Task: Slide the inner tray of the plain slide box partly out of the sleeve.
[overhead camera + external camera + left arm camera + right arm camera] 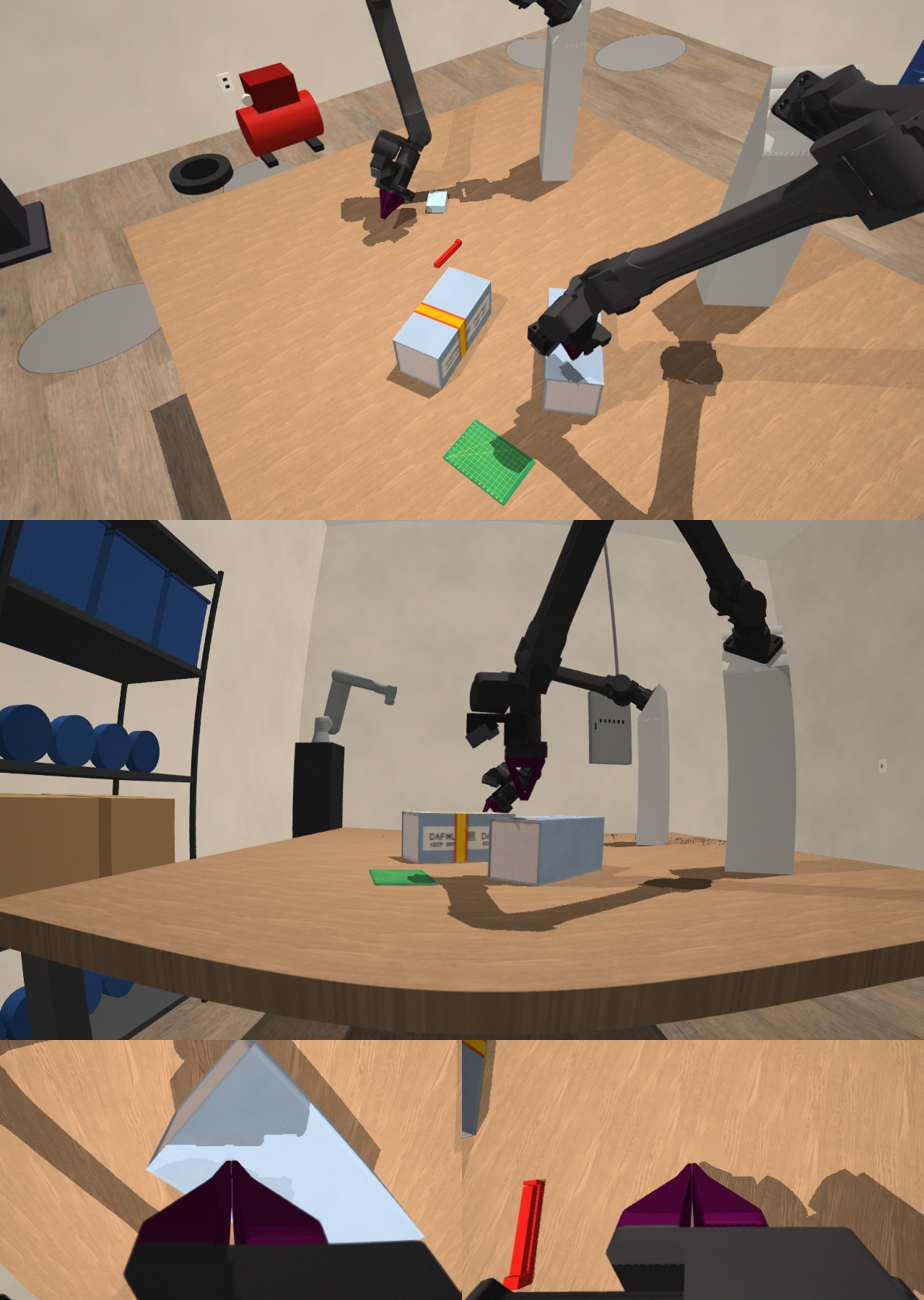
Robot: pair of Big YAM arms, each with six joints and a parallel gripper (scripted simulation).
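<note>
The plain pale blue slide box point(573, 362) lies on the wooden table, right of the banded slide box point(442, 326), which has an orange and yellow band. The plain box's grey end face point(514, 851) sits flush with the sleeve. My left gripper point(572, 352) is shut and empty, and it hovers a little above the plain box's top point(274, 1148), near its front end. Its tips show in the left wrist view point(231, 1163). My right gripper point(389, 205) is shut and empty, low over the far part of the table, its tips showing in the right wrist view point(691, 1164).
A red bar point(447, 253) lies behind the banded box. A small pale cube point(437, 201) sits beside my right gripper. A green mat point(489, 460) lies at the front. Two grey pillars point(561, 97) point(756, 213) carry the arms.
</note>
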